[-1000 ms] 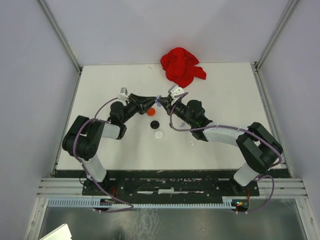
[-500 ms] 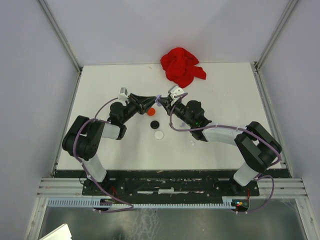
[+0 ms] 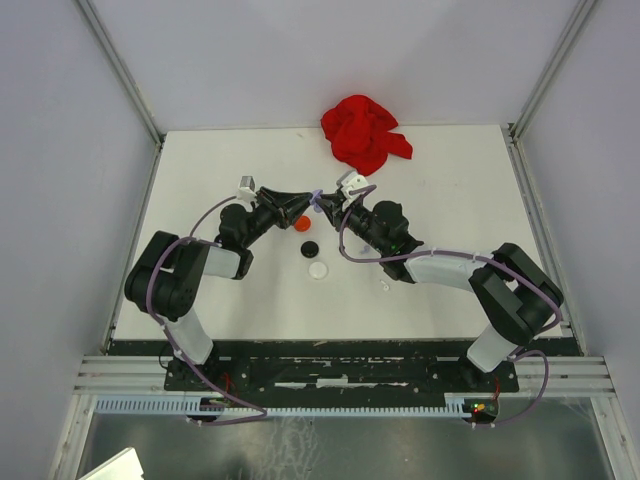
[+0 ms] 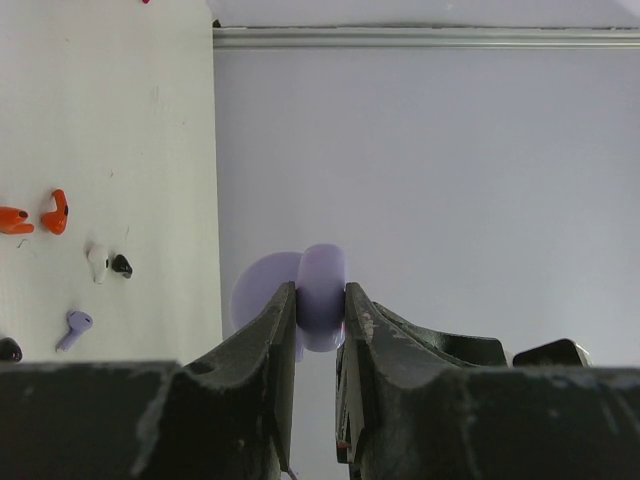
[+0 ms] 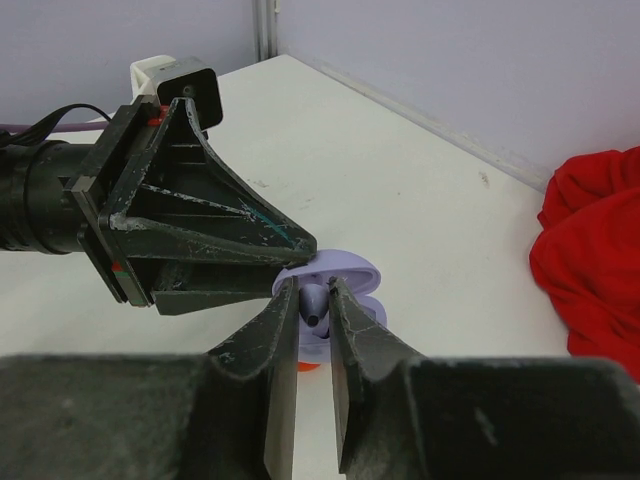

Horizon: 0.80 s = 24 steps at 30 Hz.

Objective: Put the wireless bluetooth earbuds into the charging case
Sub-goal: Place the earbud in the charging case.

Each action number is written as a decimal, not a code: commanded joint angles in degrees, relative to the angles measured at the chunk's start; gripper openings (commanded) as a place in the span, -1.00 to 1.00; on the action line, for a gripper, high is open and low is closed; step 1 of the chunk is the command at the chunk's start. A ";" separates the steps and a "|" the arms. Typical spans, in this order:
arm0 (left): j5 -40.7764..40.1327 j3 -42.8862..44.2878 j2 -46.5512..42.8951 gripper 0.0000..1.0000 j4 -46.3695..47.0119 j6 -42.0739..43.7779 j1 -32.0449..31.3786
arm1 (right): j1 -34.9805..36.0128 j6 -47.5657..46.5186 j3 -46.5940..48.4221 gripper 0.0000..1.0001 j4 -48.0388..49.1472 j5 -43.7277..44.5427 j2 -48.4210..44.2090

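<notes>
My left gripper (image 3: 308, 198) is shut on the open lilac charging case (image 3: 317, 196) and holds it above the table; in the left wrist view the case (image 4: 322, 290) sits between the fingertips. My right gripper (image 3: 324, 204) is letting go of a lilac earbud (image 5: 315, 303) at the open case (image 5: 345, 272), inside its hollow. The left gripper's black fingers (image 5: 215, 235) show beside the case in the right wrist view. Loose on the table are two red earbuds (image 4: 55, 212), a white one (image 4: 97, 262), two black ones (image 4: 121, 266) and a lilac one (image 4: 75, 324).
A red disc (image 3: 301, 223), a black disc (image 3: 310, 248) and a white disc (image 3: 318, 269) lie just below the grippers. A small white bud (image 3: 384, 287) lies to their right. A red cloth (image 3: 365, 133) is crumpled at the table's far edge.
</notes>
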 commanded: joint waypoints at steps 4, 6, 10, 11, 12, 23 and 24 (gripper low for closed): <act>-1.05 1.85 0.48 -0.94 4.51 -2.29 -0.23 | 0.26 1.82 -0.28 -0.42 -0.73 0.83 -0.67; -1.13 1.86 0.61 -0.94 4.50 -2.30 -0.23 | 0.26 1.98 -0.27 -0.40 -0.74 0.98 -0.67; -1.22 1.89 0.89 -0.94 4.44 -2.21 -0.24 | 0.29 2.30 -0.33 -0.27 0.03 1.11 -1.20; -1.33 1.87 0.94 -0.94 4.34 -2.21 -0.24 | 0.34 2.53 -0.45 -0.22 0.66 1.05 -1.60; -1.31 1.79 1.06 -0.94 4.27 -2.09 -0.28 | 0.31 2.77 -0.69 -0.16 1.43 0.84 -2.07; -1.66 -0.13 1.93 -0.94 3.86 -0.22 -0.11 | 0.21 7.79 1.18 0.25 -10.90 11.28 -11.51; -1.58 -0.15 1.84 -0.94 3.85 -0.05 -0.07 | 0.17 8.85 2.79 0.24 -18.78 14.49 -11.99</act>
